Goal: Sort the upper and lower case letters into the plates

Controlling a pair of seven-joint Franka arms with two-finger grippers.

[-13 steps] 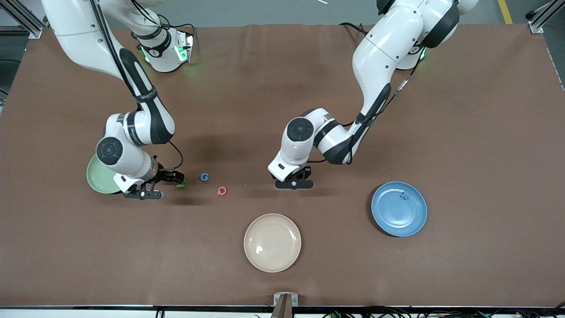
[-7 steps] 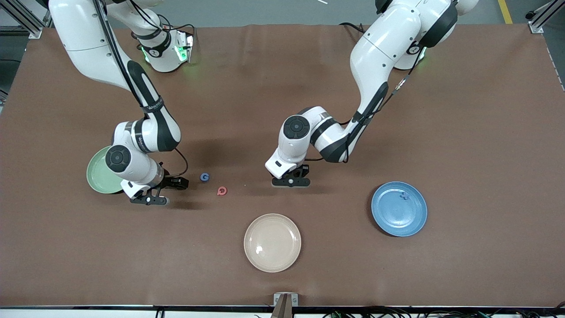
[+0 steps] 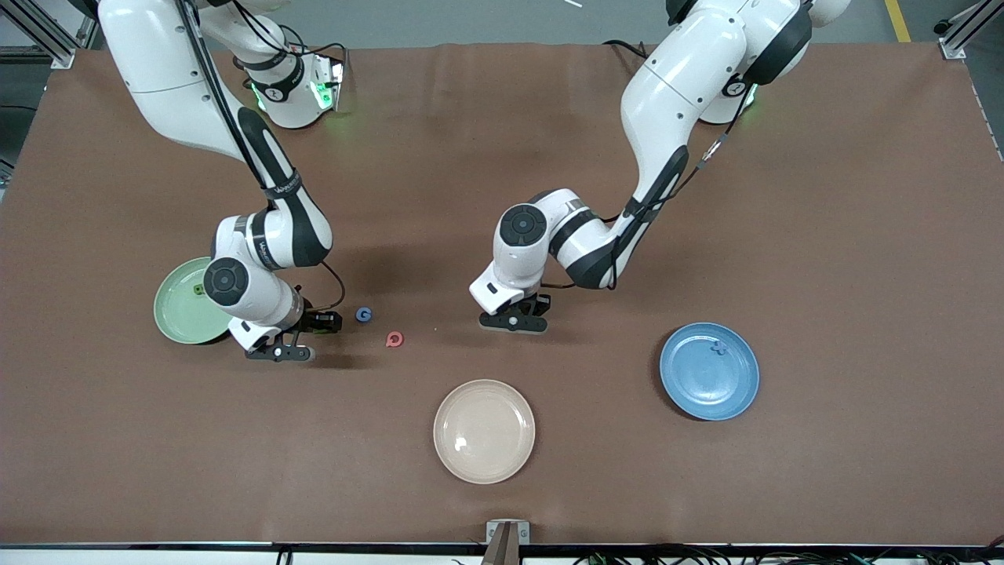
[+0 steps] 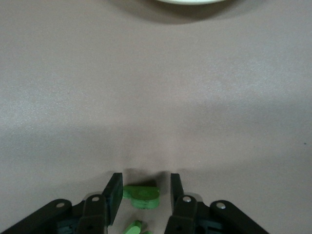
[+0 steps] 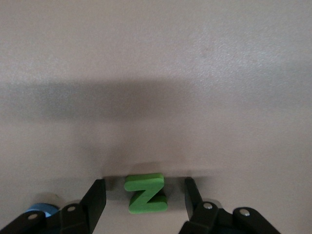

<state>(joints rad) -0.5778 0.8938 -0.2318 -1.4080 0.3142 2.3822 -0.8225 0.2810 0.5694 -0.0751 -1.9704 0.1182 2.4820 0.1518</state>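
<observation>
Front view shows the mint plate (image 3: 182,304) and blue plate (image 3: 709,370) each holding one letter; blue G (image 3: 363,315) and red letter (image 3: 394,339) wait on the tabletop. Right gripper (image 5: 145,199), jaws spread, straddles a green Z (image 5: 145,193); left gripper (image 4: 143,197), jaws apart, flanks another green letter (image 4: 141,193).

Three plates (image 3: 188,322), four loose letters (image 3: 363,315), two arms (image 3: 667,118).

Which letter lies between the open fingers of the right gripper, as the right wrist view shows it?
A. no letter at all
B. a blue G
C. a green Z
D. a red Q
C: in the right wrist view a green Z lies flat on the brown table cover between the spread fingers of the right gripper, touching neither.
</observation>
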